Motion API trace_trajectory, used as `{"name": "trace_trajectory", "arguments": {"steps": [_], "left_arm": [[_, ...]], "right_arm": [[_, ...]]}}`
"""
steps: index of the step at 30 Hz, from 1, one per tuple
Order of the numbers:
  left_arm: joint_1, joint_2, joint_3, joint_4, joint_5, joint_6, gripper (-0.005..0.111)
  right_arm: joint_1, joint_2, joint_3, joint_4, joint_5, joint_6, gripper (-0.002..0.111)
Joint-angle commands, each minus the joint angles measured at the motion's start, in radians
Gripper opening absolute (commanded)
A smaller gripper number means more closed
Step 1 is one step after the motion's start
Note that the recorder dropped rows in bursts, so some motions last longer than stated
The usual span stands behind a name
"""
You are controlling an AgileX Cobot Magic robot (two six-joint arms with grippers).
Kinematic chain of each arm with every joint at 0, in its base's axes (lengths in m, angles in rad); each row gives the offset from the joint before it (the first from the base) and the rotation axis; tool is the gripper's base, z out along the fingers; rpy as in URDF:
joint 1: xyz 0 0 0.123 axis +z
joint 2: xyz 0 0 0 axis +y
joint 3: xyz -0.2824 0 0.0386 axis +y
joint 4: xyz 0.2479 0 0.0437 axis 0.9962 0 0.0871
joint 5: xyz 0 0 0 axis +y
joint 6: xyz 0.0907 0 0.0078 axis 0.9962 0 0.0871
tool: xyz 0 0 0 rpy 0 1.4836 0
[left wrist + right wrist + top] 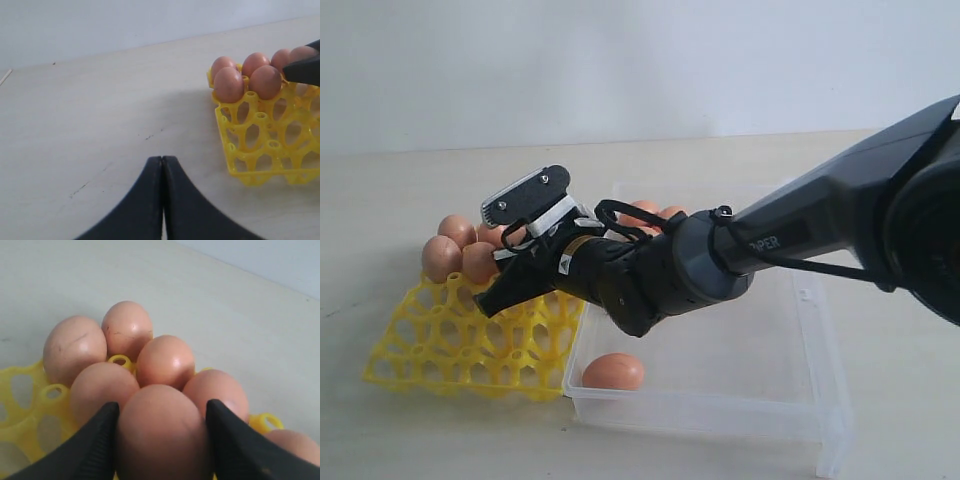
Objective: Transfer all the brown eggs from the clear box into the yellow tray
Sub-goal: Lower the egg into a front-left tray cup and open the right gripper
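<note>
Right wrist view shows right fingers (95,440) pinching an orange-brown egg (160,435) at the part-filled yellow lattice tray (52,390); left fingers (140,200) press together; another egg (613,371) waits in the clear plastic box (750,350).

You are looking at the tray (440,345) on the table (400,200), just beside the box (720,415) at its nine o'clock. A cluster of eggs (455,250) fills the tray's eleven o'clock corner. The right gripper (162,407) hangs over them, with one more egg (160,440) between its fingers. A lone egg (613,371) lies in the box at seven o'clock. Further eggs (645,212), perhaps two, sit at eleven o'clock, behind the arm.
</note>
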Motion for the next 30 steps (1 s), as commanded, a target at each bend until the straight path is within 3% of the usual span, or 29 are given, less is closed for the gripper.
{"name": "trace_trajectory", "arguments": {"steps": [1,14,17,20,23,27,30], "left_arm": [[-0.005,-0.006,-0.004,-0.001,-0.006,-0.006,0.000],[-0.005,-0.006,-0.004,-0.001,-0.006,-0.006,0.000],[-0.005,-0.006,-0.004,-0.001,-0.006,-0.006,0.000],[-0.005,-0.006,-0.004,-0.001,-0.006,-0.006,0.000],[-0.005,-0.006,-0.004,-0.001,-0.006,-0.006,0.000],[-0.005,-0.006,-0.004,-0.001,-0.006,-0.006,0.000],[-0.005,-0.006,-0.004,-0.001,-0.006,-0.006,0.000]], "right_arm": [[-0.006,-0.005,0.001,-0.009,-0.015,-0.007,0.061],[-0.006,-0.089,0.001,-0.004,0.010,-0.003,0.062],[0.018,-0.162,0.001,0.001,0.215,0.081,0.062],[0.084,-0.182,0.001,0.003,0.449,0.023,0.059],[0.116,-0.182,0.001,0.007,0.587,0.018,0.047],[0.118,-0.182,0.001,0.007,0.657,0.002,0.004],[0.118,-0.180,0.001,0.010,0.731,-0.033,0.000]]}}
